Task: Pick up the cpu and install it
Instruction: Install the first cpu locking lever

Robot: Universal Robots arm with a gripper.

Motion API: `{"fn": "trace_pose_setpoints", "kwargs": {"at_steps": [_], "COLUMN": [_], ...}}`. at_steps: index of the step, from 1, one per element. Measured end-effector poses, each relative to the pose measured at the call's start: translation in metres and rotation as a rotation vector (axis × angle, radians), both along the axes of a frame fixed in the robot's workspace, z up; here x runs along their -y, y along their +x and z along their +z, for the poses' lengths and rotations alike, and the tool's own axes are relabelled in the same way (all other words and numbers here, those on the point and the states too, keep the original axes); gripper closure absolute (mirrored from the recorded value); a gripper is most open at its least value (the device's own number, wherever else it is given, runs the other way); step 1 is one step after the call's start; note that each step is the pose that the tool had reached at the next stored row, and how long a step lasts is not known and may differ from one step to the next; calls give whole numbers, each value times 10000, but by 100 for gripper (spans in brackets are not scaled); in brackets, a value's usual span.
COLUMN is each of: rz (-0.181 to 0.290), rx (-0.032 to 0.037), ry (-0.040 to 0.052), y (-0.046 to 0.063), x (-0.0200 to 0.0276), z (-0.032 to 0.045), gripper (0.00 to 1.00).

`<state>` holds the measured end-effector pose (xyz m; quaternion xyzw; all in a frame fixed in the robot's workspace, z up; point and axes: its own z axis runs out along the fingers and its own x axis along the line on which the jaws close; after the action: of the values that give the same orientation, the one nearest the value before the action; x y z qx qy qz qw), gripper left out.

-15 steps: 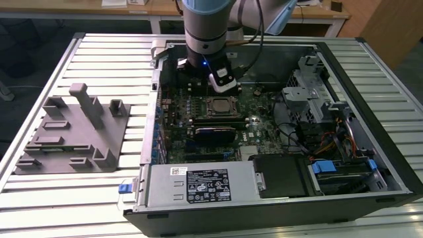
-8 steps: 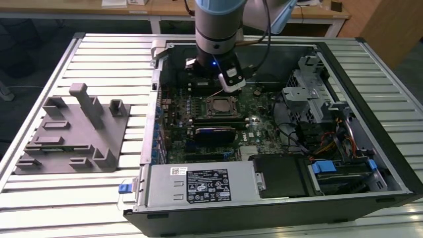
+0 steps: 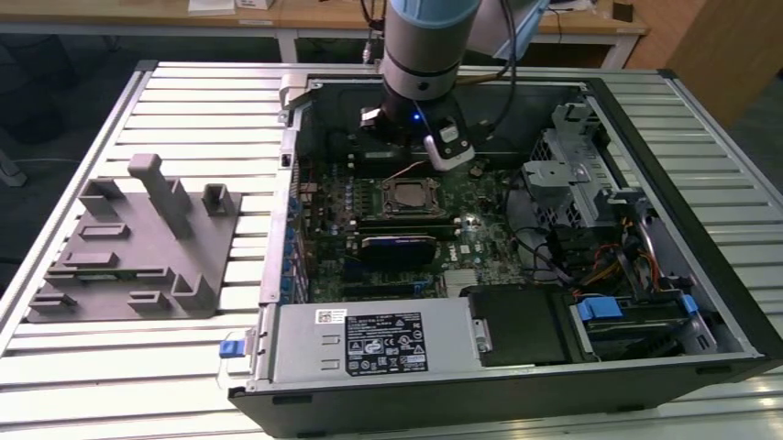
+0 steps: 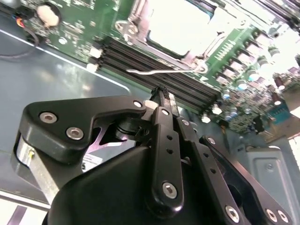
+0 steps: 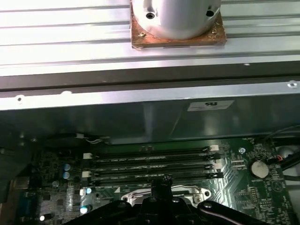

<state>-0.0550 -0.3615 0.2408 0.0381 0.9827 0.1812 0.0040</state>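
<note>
The cpu [image 4: 174,22] is a pale square lying inside the metal socket frame [image 3: 404,196] on the green motherboard; glare washes out its top in the second wrist view. My gripper [image 4: 160,93] hangs inside the open computer case [image 3: 734,321], over the memory slots [image 5: 150,163] just beyond the socket, apart from the cpu. Its black fingers [image 4: 165,123] meet at the tip, shut, and I see nothing between them. In the exterior view the gripper [image 3: 413,145] sits under the arm's wrist, just behind the socket. In the first wrist view the fingertips [image 5: 161,182] point over the socket's edge.
A thin wire lever [image 4: 159,71] stands raised over the memory slots, attached at the corner of the socket. A black finned module [image 3: 398,247] sits in front of it. The power supply [image 3: 367,344], drive cage [image 3: 575,183] and cables crowd the case. A grey plastic block with posts [image 3: 135,247] stands on the slatted table [image 3: 183,101].
</note>
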Motion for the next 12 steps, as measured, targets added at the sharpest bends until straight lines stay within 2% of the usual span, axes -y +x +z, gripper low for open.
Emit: {"fn": "trace_pose_setpoints", "kwargs": {"at_steps": [3,10,12], "rz": [-1,-23,-106], "rx": [-1,3,49], "ry": [-7,-5,-31], "y": [51,56,55], "x": [1,-1,0], "z": [0,-8,-22], "gripper": [89,89,89]}}
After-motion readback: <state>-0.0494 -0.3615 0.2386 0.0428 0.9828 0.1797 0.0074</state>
